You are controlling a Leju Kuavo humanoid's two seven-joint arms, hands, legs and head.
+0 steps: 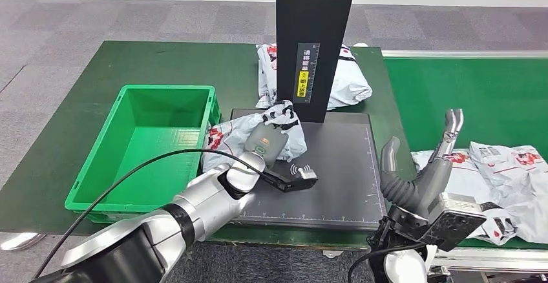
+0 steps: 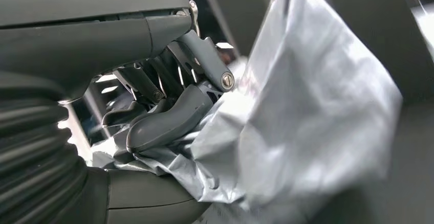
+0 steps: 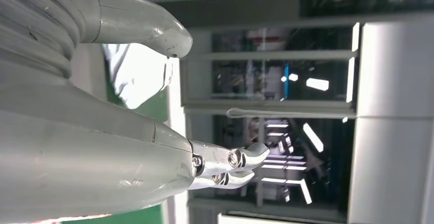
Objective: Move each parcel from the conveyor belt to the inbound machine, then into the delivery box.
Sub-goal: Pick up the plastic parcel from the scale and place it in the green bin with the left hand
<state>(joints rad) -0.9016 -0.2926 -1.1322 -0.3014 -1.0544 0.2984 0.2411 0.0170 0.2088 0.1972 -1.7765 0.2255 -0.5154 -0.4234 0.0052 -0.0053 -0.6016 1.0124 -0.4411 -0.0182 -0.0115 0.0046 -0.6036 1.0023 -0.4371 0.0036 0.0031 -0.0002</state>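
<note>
- While the left hand (image 1: 266,146) is gripping a grey plastic parcel (image 1: 255,137), the parcel is held bunched in the air over the dark scanning plate (image 1: 336,179) of the inbound machine, its left end hanging past the plate's edge toward the green box (image 1: 145,144).
- In the left wrist view, the thumb and dark fingers (image 2: 158,127) are closing around a crumpled fold of the parcel (image 2: 307,121), which looks like a hold meant for lifting soft film rather than pressing it flat.
- Since the parcel is held right below the black column (image 1: 315,44) of the machine, it is probably being presented for reading; judging by that, the scanning step is under way and the drop into the green box is not yet done.
- That box is standing just beside the plate on the green tabletop (image 1: 77,102), placed so a short sideways carry would finish the move.
- Over at the conveyor belt (image 1: 465,89), the right hand (image 1: 423,170) is hovering with fingers apart and holding nothing, above more parcels (image 1: 510,173) waiting there, likely poised for the next pick.
- Behind the column, another white parcel (image 1: 349,83) is lying on the tabletop.
- Slippery, limp film could slide out of the grip during the carry.
</note>
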